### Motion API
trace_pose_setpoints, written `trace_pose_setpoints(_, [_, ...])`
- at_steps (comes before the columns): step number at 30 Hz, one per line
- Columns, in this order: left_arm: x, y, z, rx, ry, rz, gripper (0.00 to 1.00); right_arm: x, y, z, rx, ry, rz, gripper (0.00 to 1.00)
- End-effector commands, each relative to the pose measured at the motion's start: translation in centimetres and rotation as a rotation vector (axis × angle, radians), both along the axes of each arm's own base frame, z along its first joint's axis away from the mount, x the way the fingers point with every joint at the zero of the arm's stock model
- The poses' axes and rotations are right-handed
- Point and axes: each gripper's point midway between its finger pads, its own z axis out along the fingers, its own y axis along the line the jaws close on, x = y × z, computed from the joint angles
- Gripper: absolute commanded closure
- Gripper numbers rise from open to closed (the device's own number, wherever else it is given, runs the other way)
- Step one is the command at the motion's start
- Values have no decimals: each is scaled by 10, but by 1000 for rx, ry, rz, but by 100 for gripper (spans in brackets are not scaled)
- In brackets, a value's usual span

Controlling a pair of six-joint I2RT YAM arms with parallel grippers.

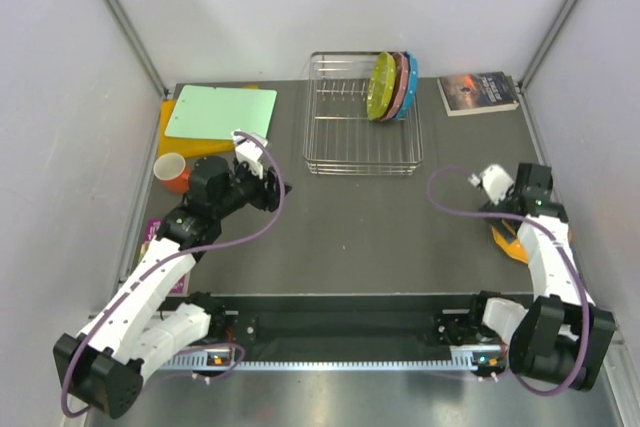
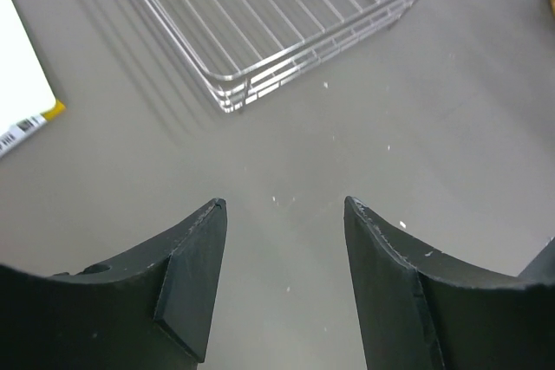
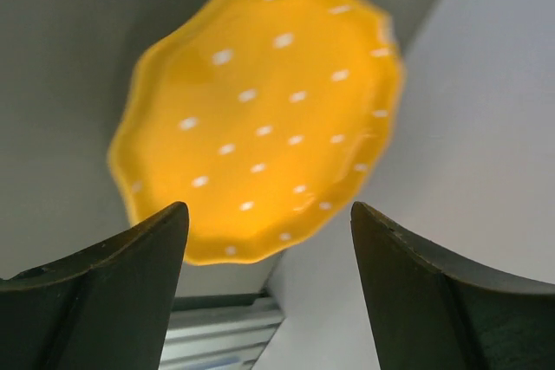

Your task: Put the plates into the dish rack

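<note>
Right gripper (image 3: 267, 214) hangs wide open and empty over the orange plate (image 3: 260, 110), which lies at the 3 o'clock edge of the table (image 1: 350, 217), probably lined up to take this last one. The left gripper (image 2: 284, 205), less open but just as empty, sits clear at 9 o'clock. At 12 o'clock the dish rack (image 1: 362, 142) props the yellow-green plate (image 1: 381, 85), pink plate (image 1: 400, 87) and blue plate (image 1: 411, 87) on edge. From above, the right arm (image 1: 545, 247) hides most of the orange plate, and the pink plate barely shows.

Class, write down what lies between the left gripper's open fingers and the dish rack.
Only bare grey table separates the left gripper from the dish rack, as the left wrist view shows.
</note>
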Motion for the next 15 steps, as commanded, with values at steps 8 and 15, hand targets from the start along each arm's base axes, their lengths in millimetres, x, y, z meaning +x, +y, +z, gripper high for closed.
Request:
trace_pose_setpoints(8, [3,4,-1,36,12,3,39,12,3,-54,87,57,36,33])
trace_pose_setpoints(15, [2,6,0,53,10,-3,39,18,1,-90,115,145,29,34])
